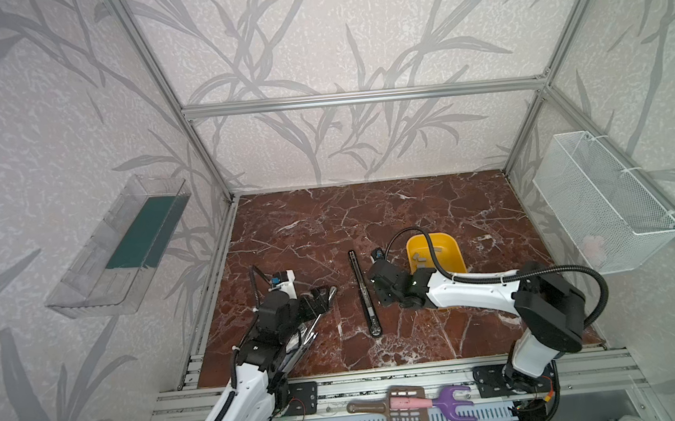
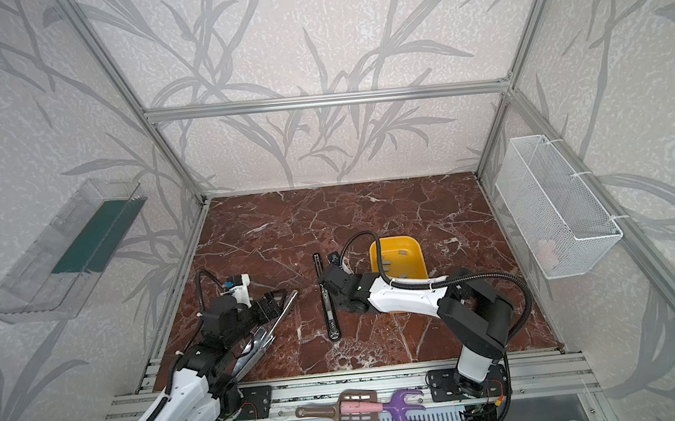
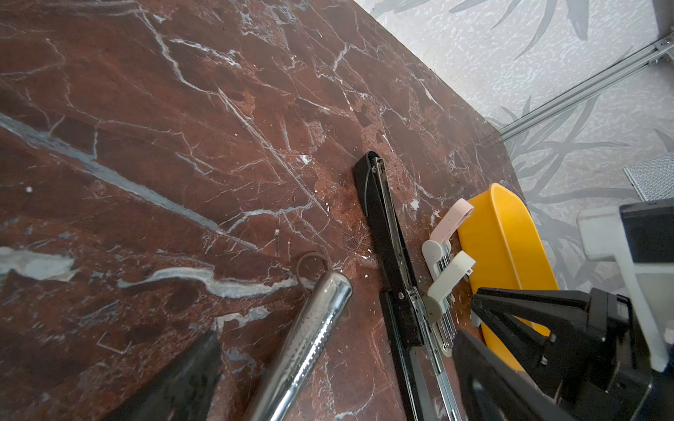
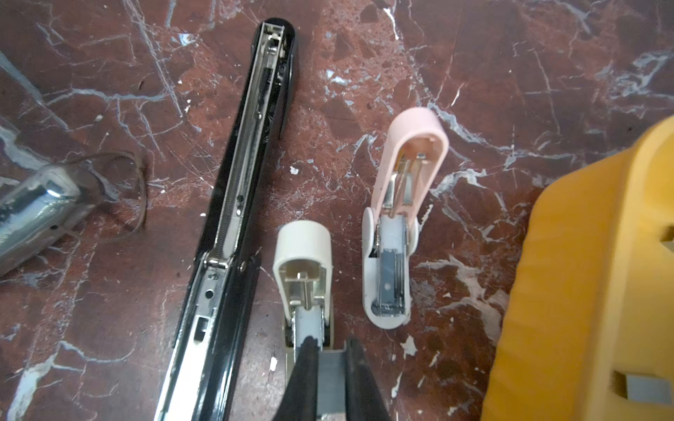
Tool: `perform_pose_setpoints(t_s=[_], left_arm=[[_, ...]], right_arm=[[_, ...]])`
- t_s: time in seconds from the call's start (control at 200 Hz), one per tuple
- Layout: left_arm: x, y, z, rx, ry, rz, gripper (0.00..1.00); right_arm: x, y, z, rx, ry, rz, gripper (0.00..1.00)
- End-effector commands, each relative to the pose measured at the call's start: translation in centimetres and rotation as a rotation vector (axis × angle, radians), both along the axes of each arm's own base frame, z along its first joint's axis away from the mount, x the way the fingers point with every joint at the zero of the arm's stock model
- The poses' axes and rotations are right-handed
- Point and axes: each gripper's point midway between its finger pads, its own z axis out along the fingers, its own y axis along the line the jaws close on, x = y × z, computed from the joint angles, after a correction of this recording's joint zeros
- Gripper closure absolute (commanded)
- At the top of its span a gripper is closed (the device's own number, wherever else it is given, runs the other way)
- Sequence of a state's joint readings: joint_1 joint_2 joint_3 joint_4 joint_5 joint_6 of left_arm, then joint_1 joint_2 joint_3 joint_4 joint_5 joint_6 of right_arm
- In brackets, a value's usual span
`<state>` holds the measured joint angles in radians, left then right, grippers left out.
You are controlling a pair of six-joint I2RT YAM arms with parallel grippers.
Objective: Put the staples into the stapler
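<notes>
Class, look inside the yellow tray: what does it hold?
A few grey staples lie in the tray. The right arm and its cable cover the near end, so anything there is hidden.

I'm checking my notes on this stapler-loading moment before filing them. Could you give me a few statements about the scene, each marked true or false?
1. The right gripper is shut on a grey staple strip. True.
2. The long black stapler is closed. False: it lies opened flat, with its channel showing.
3. In both top views the yellow tray sits left of the black stapler. False: it sits to its right.
4. The left gripper is open, with the tip of the chrome stapler between its jaws. True.
5. The strip is held at the pink mini stapler. False: it is at the cream mini stapler, and the pink one lies beside it.
</notes>
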<state>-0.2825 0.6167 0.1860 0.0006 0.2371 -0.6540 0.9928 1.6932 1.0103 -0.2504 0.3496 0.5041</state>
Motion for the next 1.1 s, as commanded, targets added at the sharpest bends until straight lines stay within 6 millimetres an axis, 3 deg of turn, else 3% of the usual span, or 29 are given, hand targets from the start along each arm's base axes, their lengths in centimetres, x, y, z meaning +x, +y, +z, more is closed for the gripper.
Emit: perform_pose_setpoints(t_s=[0.0,0.445,1.095], left_arm=[[0.2,0.0,0.5,0.008,-0.024,0.001,0.01],[0.2,0.0,0.6,0.008,-0.025,0.0,0.01],[0.2,0.0,0.6,0.011,-0.027,0.002,0.01]], right_arm=[[-0.1,0.0,-0.4,0.002,0.016,0.003,0.93],[-0.3,0.3,-1.8,-0.02,0.052,0.011,0.93],[-0.4,0.6,-2.0,-0.026,0.069,0.018,0.94]])
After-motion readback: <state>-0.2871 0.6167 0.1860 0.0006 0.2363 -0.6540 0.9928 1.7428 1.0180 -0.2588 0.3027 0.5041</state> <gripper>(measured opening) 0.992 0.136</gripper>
